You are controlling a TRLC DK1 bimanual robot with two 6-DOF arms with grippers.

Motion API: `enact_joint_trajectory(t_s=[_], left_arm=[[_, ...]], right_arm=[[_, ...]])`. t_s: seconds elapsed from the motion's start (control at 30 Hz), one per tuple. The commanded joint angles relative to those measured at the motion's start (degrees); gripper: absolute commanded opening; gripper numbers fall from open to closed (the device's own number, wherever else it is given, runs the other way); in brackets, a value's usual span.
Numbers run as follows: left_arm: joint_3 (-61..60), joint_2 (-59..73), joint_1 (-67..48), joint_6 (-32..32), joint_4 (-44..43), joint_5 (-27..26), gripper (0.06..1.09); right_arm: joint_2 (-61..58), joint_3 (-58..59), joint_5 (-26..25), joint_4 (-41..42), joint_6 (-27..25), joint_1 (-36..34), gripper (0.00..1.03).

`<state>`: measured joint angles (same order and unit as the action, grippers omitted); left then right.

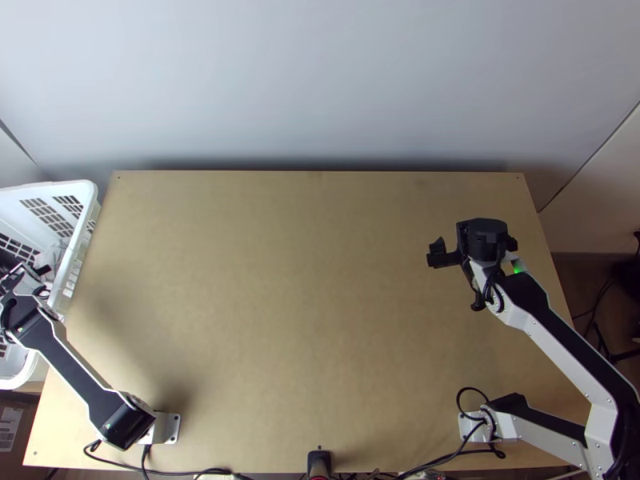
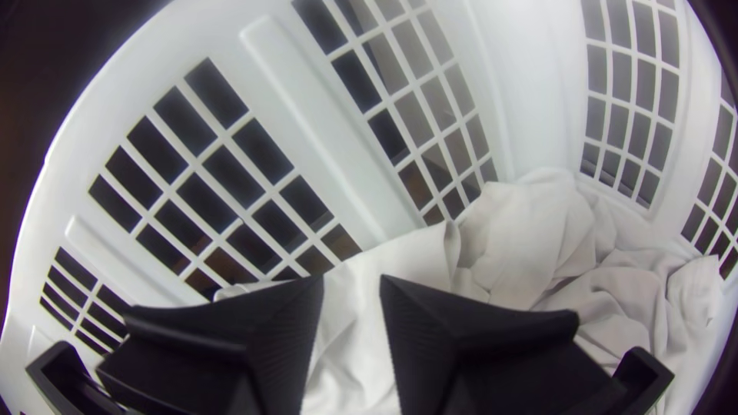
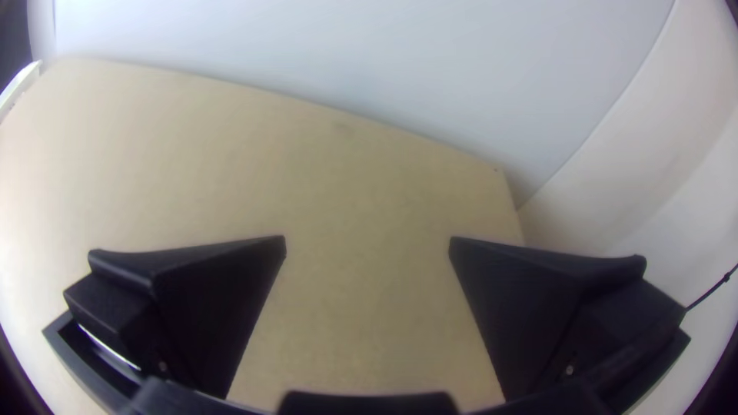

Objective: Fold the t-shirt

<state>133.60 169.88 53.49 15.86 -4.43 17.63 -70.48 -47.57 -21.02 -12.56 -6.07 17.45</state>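
Observation:
White cloth (image 1: 52,258) lies bunched in the white basket (image 1: 82,190) at the table's left side. My left gripper (image 1: 32,276) is over the basket's inside. In the left wrist view the cloth (image 2: 530,242) is crumpled against the basket wall, and my left gripper (image 2: 352,288) stands partly open above it, with cloth visible through the gap. Whether it touches the cloth I cannot tell. My right gripper (image 1: 474,244) is above the table's right part; in the right wrist view this gripper (image 3: 367,246) is wide open with bare wood beyond its fingers.
The wooden table (image 1: 296,280) spreads between the arms, with a pale wall (image 1: 320,80) behind its far edge. Cables (image 1: 188,470) run along the near edge beside a small black device (image 1: 319,462). A cardboard box (image 1: 14,428) stands at the lower left.

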Motion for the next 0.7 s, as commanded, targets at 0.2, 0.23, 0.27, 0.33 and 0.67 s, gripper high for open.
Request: enact_joint_trajectory(t_s=[0.2, 0.23, 0.27, 0.33, 0.67], left_arm=[[1.0, 3.7, -1.2, 2.4, -11.3, -0.5, 0.75], [1.0, 3.9, -1.5, 2.3, -11.6, -1.4, 0.75], [1.1, 4.0, -1.6, 2.2, -11.7, -1.5, 0.75], [1.5, 4.8, -1.7, 2.1, -11.7, -2.1, 0.75], [1.8, 9.5, -1.1, 2.2, -14.1, -2.9, 0.75]], right_arm=[[1.3, -0.5, -0.8, -2.6, -1.9, 0.0, 0.99], [1.3, -0.3, -1.0, -2.8, -2.2, 0.0, 0.99], [1.3, -0.3, -1.1, -2.8, -2.3, -0.1, 0.99], [1.3, 0.0, -1.5, -2.8, -2.6, -0.1, 0.99], [1.2, -0.1, -1.8, -3.8, -2.6, -0.9, 0.99]])
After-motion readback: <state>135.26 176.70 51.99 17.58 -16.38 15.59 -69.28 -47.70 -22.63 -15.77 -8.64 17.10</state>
